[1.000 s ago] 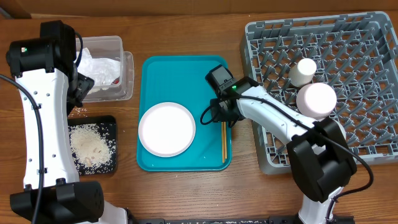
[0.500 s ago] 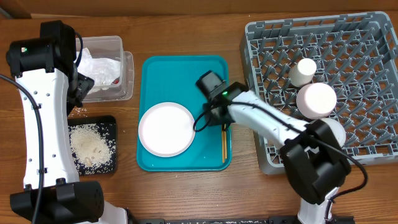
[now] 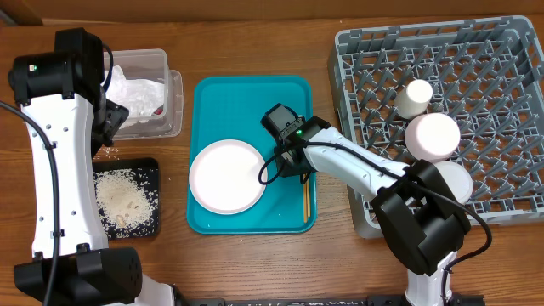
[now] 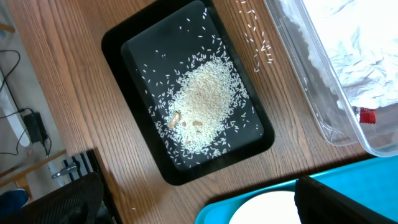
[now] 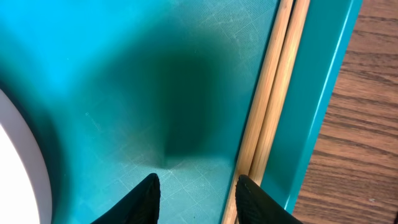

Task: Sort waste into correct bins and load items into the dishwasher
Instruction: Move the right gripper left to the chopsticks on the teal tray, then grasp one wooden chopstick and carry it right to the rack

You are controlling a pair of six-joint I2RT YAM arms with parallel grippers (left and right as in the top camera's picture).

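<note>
The white plate (image 3: pixel 227 176) lies on a teal tray (image 3: pixel 251 89), and its edge shows in the right wrist view (image 5: pixel 15 162). The chopsticks (image 3: pixel 306 197) lie along the tray's right rim (image 5: pixel 270 106). My right gripper (image 3: pixel 291 167) (image 5: pixel 198 196) is open and low over the tray, its right finger touching the chopsticks' side. The grey dish rack (image 3: pixel 493 59) holds a pale cup (image 3: pixel 416 98) and a white bowl (image 3: pixel 432 136). My left gripper (image 4: pixel 199 214) is open and empty, high above the black tray (image 4: pixel 118 43) of rice (image 4: pixel 202 102).
The clear tub (image 3: pixel 170 93) holds the napkin (image 4: pixel 360 56) and the red wrapper (image 4: pixel 367 115). Loose rice grains (image 4: pixel 255 37) lie on the table between tub and black tray. Another pale round item (image 3: pixel 455 183) in the rack is partly hidden by my right arm.
My right gripper has moved left and toward the front across the teal tray, ending beside the chopsticks' middle. The left arm has not moved.
</note>
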